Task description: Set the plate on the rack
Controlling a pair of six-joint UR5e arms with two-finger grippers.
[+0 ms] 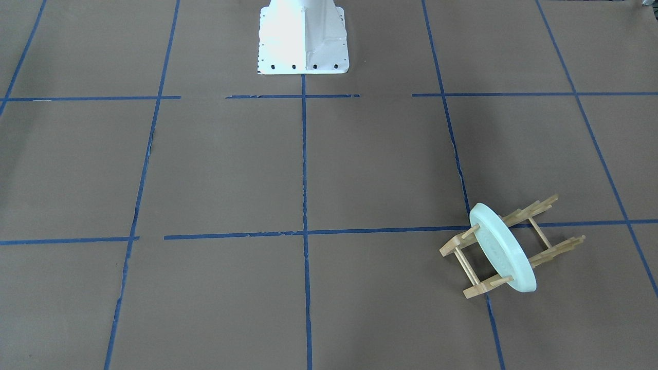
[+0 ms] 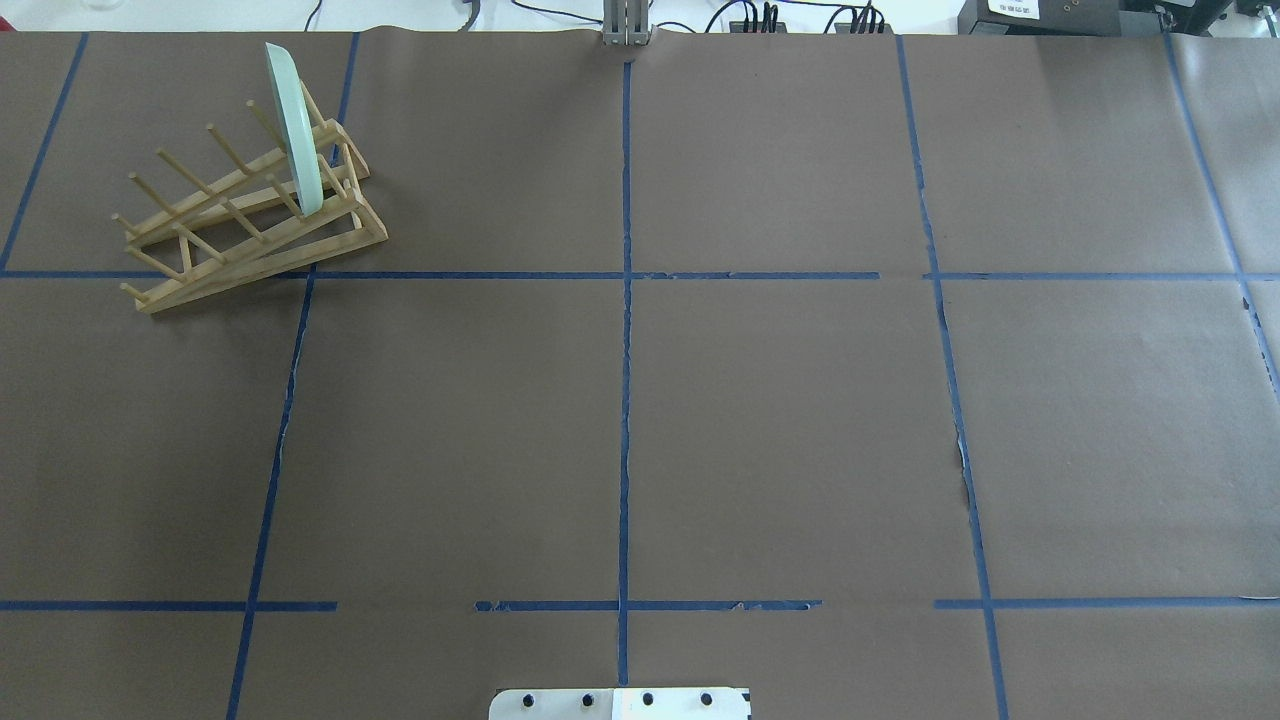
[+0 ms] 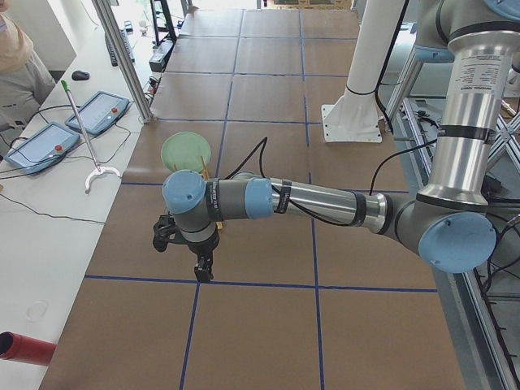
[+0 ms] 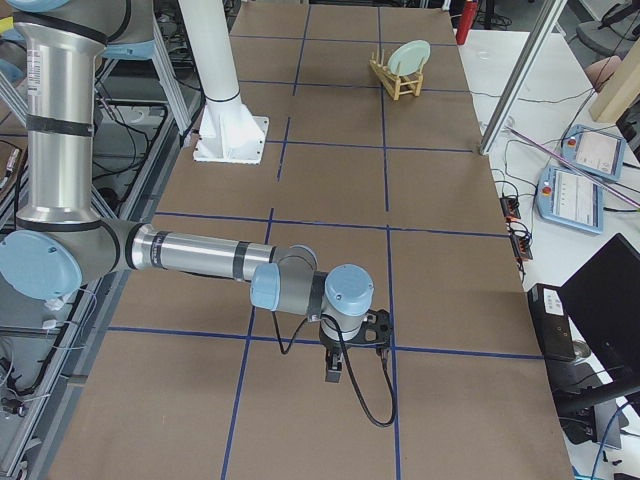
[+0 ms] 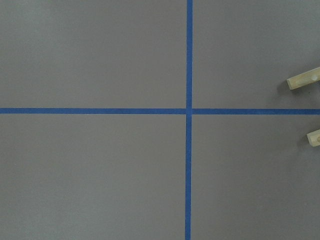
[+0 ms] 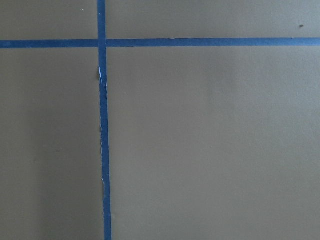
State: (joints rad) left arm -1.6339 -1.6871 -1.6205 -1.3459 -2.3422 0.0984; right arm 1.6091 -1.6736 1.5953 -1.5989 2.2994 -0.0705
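The pale mint-green plate (image 1: 506, 249) stands on edge between the pegs of the small wooden rack (image 1: 483, 289), at the far left of the table in the overhead view, where the plate (image 2: 295, 130) sits at the rack's (image 2: 260, 250) far end. Both also show in the exterior right view: plate (image 4: 410, 57), rack (image 4: 393, 83). My left gripper (image 3: 201, 270) hangs above the table, short of the plate (image 3: 183, 150). My right gripper (image 4: 335, 372) hangs far from the rack. I cannot tell whether either is open or shut. The left wrist view shows two rack rail ends (image 5: 302, 80).
The brown table cover carries a blue tape grid (image 2: 625, 400). The white robot base (image 1: 303, 36) stands at the table's middle edge. A side bench with teach pendants (image 3: 36, 146) and a seated person runs along the far side.
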